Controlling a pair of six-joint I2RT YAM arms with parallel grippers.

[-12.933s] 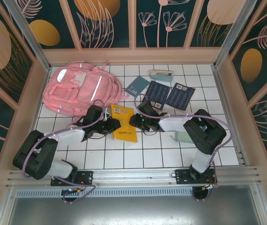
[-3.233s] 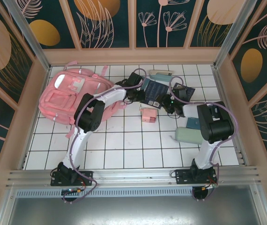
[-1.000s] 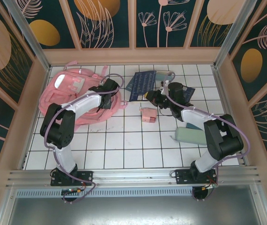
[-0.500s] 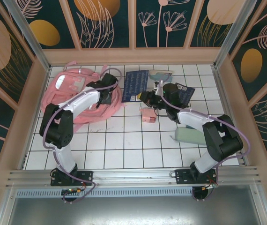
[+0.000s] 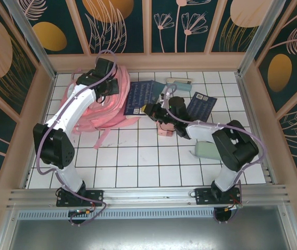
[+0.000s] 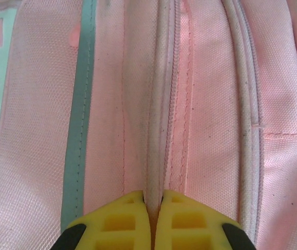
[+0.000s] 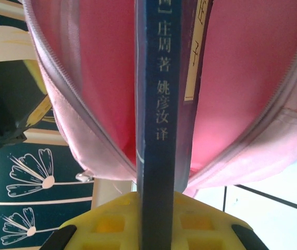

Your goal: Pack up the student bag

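The student bag (image 5: pixel 88 108), big and pink, lies at the far left with its right side pulled up. My left gripper (image 5: pixel 109 88) is shut on the bag's pale piped rim (image 6: pixel 155 130), and yellow fingers (image 6: pixel 120 221) pinch it from both sides. My right gripper (image 5: pixel 151 110) is shut on a dark blue book (image 5: pixel 139 97) held on edge. In the right wrist view the book's spine (image 7: pixel 159 104) points into the bag's open mouth, pink lining (image 7: pixel 232 78) on both sides of it.
A small pink box (image 5: pixel 164 128) lies just under my right arm. Another dark blue book (image 5: pixel 199 107) and a pale stapler-like item (image 5: pixel 180 82) lie at the back. A pale green case (image 5: pixel 209 151) sits at the right. Wooden walls close in behind the bag.
My left gripper shut on the bag's rim and lifted it up toward the back wall. My right gripper carried the book left, up to the bag's mouth.
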